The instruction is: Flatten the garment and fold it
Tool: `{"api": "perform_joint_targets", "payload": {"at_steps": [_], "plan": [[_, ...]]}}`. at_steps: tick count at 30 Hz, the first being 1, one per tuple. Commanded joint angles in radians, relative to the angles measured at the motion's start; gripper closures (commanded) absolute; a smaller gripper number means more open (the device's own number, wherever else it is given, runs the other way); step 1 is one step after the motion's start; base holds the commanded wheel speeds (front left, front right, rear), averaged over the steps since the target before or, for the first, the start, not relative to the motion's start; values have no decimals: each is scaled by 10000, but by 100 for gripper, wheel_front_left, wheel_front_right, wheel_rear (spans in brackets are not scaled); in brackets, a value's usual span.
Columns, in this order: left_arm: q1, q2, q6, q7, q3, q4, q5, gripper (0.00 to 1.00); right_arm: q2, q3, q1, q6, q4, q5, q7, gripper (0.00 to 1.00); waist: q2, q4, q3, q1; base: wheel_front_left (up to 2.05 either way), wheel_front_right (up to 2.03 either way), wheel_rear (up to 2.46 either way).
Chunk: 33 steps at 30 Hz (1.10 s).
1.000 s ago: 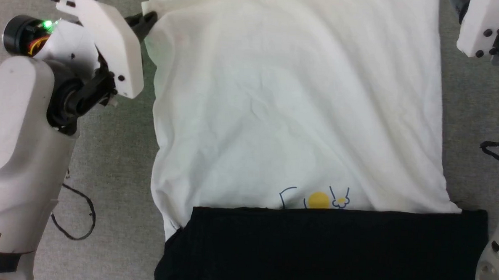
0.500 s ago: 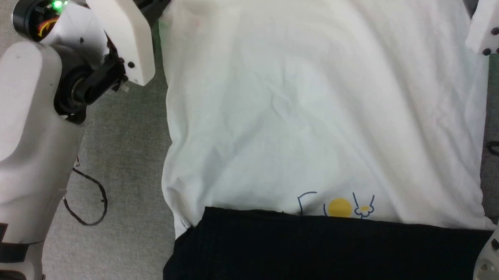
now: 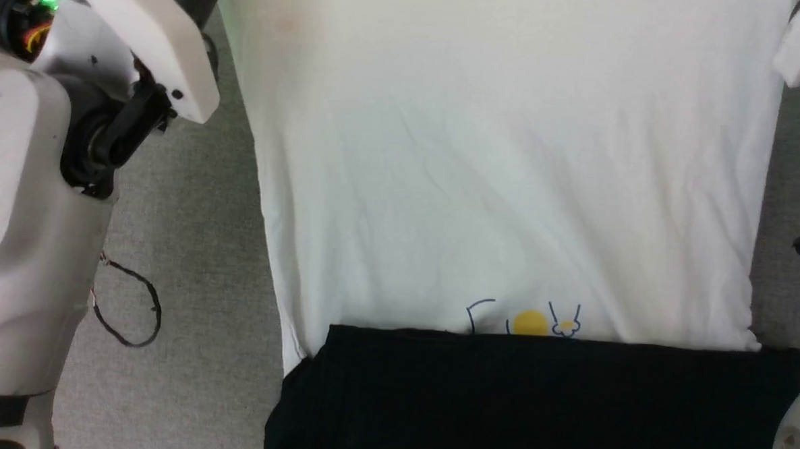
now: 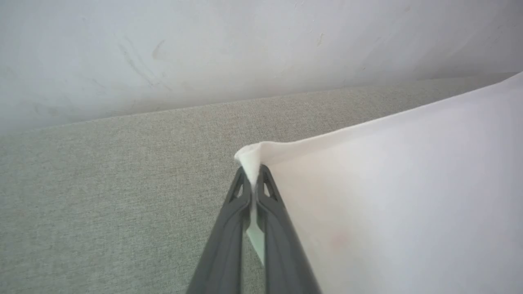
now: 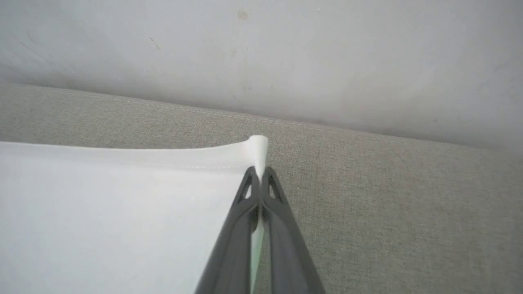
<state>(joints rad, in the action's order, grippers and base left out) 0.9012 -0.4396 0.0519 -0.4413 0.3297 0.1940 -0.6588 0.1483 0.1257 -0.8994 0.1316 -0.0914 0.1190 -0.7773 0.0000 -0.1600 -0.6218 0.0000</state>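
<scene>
The white raglan shirt [image 3: 511, 155] lies spread on grey cloth [image 3: 190, 242], with its black sleeves [image 3: 534, 406] folded across beside its cartoon print [image 3: 527, 321]. Far from the print, the left fingers [image 4: 231, 232] and right fingers [image 5: 239, 232] each pinch a hem corner shut, apparently tensioning the shirt for folding.

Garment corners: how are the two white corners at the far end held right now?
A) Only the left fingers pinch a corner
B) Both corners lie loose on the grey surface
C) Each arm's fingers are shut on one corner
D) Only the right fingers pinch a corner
C: in the left wrist view the left fingers are shut on a white corner of the garment, and in the right wrist view the right fingers pinch the other corner.
</scene>
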Motion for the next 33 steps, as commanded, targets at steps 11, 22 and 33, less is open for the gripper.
{"api": "perform_joint_targets", "payload": {"at_steps": [11, 22, 33], "plan": [[-1999, -667, 188, 930, -498, -1015, -281, 100, 482, 131, 2549, -9, 1391, 1592, 551, 100, 0, 578, 2682, 0, 0, 0, 0], [-6295, -1570, -493, 1019, -781, -4338, -553, 100, -27, 1011, 6198, -9, 3731, 2685, 549, 100, 0, 595, 4532, 0, 0, 0, 0], [-10731, -2034, -1504, 926, -982, -6793, -951, 100, -898, 1426, 10354, -9, 5543, 3703, 543, 100, 0, 514, 5535, 0, 0, 0, 0]]}}
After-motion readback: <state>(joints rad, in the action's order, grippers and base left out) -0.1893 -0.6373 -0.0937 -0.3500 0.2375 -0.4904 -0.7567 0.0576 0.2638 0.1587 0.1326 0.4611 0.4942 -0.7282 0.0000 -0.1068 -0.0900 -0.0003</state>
